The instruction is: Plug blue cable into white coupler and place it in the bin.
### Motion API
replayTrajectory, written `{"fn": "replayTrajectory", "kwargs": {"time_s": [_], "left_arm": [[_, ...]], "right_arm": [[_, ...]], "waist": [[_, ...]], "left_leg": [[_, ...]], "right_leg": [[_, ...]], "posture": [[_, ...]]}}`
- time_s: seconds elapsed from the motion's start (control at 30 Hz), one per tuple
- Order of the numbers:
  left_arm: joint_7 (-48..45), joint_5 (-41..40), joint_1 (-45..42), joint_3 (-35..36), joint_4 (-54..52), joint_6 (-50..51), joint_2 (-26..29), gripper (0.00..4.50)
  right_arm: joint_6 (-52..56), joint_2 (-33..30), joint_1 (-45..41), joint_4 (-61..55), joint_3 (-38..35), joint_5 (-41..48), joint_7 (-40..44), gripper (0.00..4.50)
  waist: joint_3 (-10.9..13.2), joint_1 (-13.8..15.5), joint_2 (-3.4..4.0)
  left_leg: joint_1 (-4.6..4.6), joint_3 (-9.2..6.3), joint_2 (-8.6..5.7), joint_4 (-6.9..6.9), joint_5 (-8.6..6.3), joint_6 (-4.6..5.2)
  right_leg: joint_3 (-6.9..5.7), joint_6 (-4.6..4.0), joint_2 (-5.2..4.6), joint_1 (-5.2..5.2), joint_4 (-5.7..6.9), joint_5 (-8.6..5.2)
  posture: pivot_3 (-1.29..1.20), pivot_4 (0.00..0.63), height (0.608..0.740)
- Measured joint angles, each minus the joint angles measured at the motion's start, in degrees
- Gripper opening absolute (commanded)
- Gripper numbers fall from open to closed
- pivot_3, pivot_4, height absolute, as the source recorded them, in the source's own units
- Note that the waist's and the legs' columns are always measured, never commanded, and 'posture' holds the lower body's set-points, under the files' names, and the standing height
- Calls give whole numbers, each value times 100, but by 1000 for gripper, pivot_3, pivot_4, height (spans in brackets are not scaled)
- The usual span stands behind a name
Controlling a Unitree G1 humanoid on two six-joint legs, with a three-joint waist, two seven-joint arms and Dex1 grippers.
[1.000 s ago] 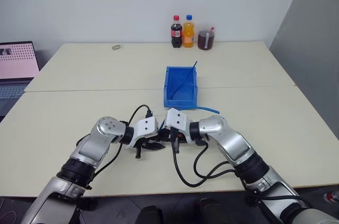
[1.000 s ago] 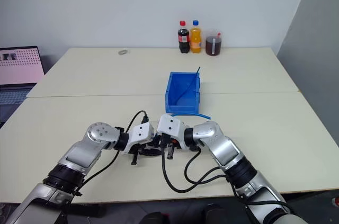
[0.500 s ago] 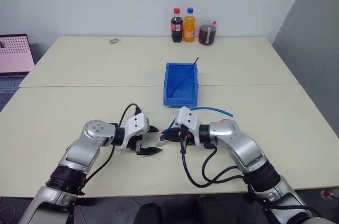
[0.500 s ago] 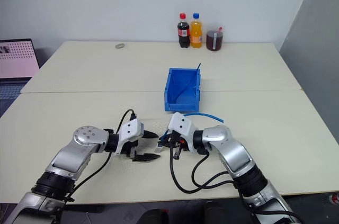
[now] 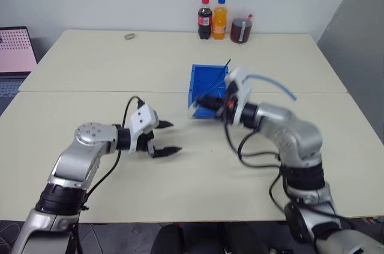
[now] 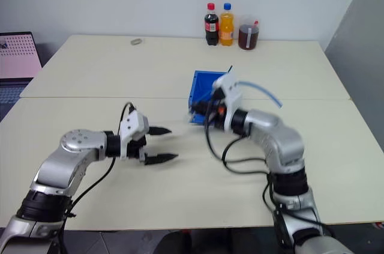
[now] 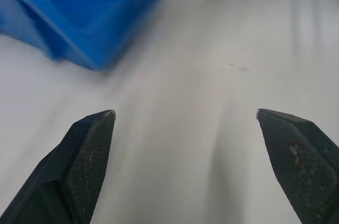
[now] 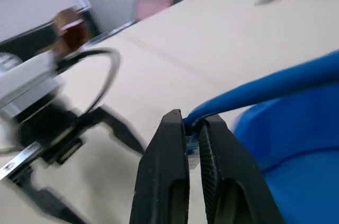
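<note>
The right tool (image 8: 193,128) is clenched on the blue cable (image 8: 265,87) near its plug end, raised at the front lip of the bin (image 5: 198,80), with the cable trailing back over its wrist. The left tool (image 5: 170,139) stands released, empty, above the table (image 5: 90,74), well apart.
</note>
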Motion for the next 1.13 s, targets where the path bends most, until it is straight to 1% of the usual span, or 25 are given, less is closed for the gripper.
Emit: {"fn": "replayTrajectory", "kwargs": {"time_s": [0.07, 0.1, 0.13, 0.17, 0.2, 0.23, 0.27, 0.33, 0.37, 0.4, 0.5, 0.53, 0.67, 0.73, 0.8, 0.9, 0.93, 0.97, 1.03, 1.13], "left_arm": [[51, 5, -178, 29, 107, -20, -1, 4500], [73, 19, -274, 19, 181, -30, -30, 4500], [99, 29, -333, 11, 218, -77, -56, 4500], [115, 50, -433, 0, 310, -157, -102, 4500], [119, 79, -499, -14, 369, -197, -106, 4500], [117, 117, -547, -18, 409, -265, -104, 4500], [113, 154, -609, -43, 470, -337, -105, 4500], [109, 206, -691, -98, 572, -475, -111, 4500], [109, 233, -702, -110, 612, -515, -122, 4500], [111, 239, -706, -110, 625, -521, -126, 4500], [124, 243, -728, -110, 669, -528, -155, 4500], [136, 241, -734, -110, 667, -516, -170, 4500], [398, 222, -785, -82, 616, -315, -249, 4500], [510, 216, -796, -9, 620, -229, -253, 4500], [666, 214, -866, 55, 651, -133, -261, 4500], [901, 219, -956, 241, 805, -44, -229, 4500], [971, 224, -988, 272, 859, -9, -211, 4500], [1008, 229, -1007, 327, 928, -2, -168, 4500], [1009, 229, -1028, 412, 1074, 8, -89, 4500], [1004, 189, -1082, 483, 1201, 59, -31, 4500]], "right_arm": [[-162, -98, -367, 627, -156, -21, -87, 18], [-260, -185, -629, 1146, -105, -93, -79, 18], [-383, -247, -837, 1604, -48, -162, -28, 367], [-574, -336, -1146, 2301, 88, -292, 76, 719], [-688, -390, -1360, 2763, 214, -398, 166, 806], [-873, -440, -1589, 3283, 371, -513, 340, 1014], [-1104, -492, -1886, 3927, 579, -682, 538, 1327], [-1474, -513, -2255, 4717, 809, -908, 814, 1792], [-1672, -516, -2400, 5062, 866, -1017, 955, 1941], [-1728, -523, -2448, 5183, 898, -1039, 1003, 2235], [-2045, -568, -2664, 5704, 989, -1236, 1253, 2741], [-2126, -602, -2742, 5864, 1033, -1282, 1332, 2981], [-2238, -1052, -2839, 5896, 1243, -1505, 2002, 3946], [-2231, -1220, -2838, 5820, 1282, -1529, 2187, 4474], [-2109, -1473, -2741, 5507, 1356, -1522, 2522, 4490], [-1630, -1975, -2333, 4483, 1391, -1422, 3037, 4490], [-1503, -2236, -2075, 4029, 1405, -1388, 3203, 4490], [-1444, -2624, -1677, 3457, 1430, -1381, 3388, 4490], [-1417, -3004, -1168, 2872, 1428, -1385, 3468, 4490], [-1192, -3213, -655, 2232, 1212, -1240, 3339, 4490]], "waist": [[0, -3, 0], [7, -10, 1], [14, -19, -1], [18, -28, -1], [20, -35, -2], [21, -40, -1], [22, -43, 1], [23, -35, 1], [23, -31, 2], [23, -28, 2], [23, -18, 2], [23, -14, 2], [23, 4, 2], [23, 11, 2], [23, 26, 1], [23, 57, 2], [23, 80, 1], [22, 120, 1], [22, 140, 1], [23, 116, 2]], "left_leg": [[0, 8, -3, 1, 0, 0], [-1, 14, -7, 1, 0, 1], [-1, 19, -5, 3, 0, 1], [-2, 21, -5, 2, 0, 1], [-2, 25, -4, 1, 0, 1], [-4, 24, -2, 1, 0, 1], [-5, 27, -1, -2, 0, 1], [-18, 23, 5, 0, 0, 1], [-22, 24, 6, 0, 0, 1], [-31, 23, 9, 5, 0, 0], [-66, 29, 6, 8, 2, -3], [-73, 34, 2, 8, 3, -4], [-78, 33, -4, 15, 2, -2], [-77, 33, -5, 18, 2, -2], [-79, 30, -5, 20, 2, -2], [-80, 28, -4, 21, 2, -2], [-81, 26, -3, 21, 2, -1], [-84, 23, -4, 24, 1, -1], [-86, 26, -5, 24, 1, -1], [-81, 35, -6, 37, 1, -1]], "right_leg": [[7, 1, 0, 0, -1, 1], [10, 4, 0, -3, -1, 3], [14, 4, 0, -5, -1, 4], [15, 4, 1, -6, -1, 5], [16, 3, 1, -9, -1, 5], [18, 3, 1, -13, -1, 5], [18, 2, 3, -16, 0, 5], [17, 2, 1, -25, -2, 5], [18, 1, 0, -27, -2, 5], [14, 1, -1, -31, -3, 4], [9, 0, -17, -65, 1, 5], [11, 1, -25, -77, 6, 5], [8, 6, -32, -79, 10, 9], [7, 7, -32, -78, 13, 10], [4, 8, -31, -79, 15, 11], [1, 8, -31, -79, 13, 11], [0, 8, -31, -79, 11, 11], [-4, 9, -31, -78, 9, 11], [-3, 9, -31, -80, 9, 11], [-2, 9, -30, -83, 31, 12]], "posture": [[0, 150, 740], [0, 150, 740], [0, 150, 740], [0, 150, 740], [0, 150, 740], [0, 150, 740], [0, 150, 740], [0, 150, 740], [0, 150, 740], [0, 150, 740], [0, 150, 740], [0, 150, 740], [0, 150, 740], [0, 150, 740], [0, 150, 740], [0, 150, 740], [0, 150, 740], [0, 150, 740], [0, 150, 740], [0, 150, 740]]}}
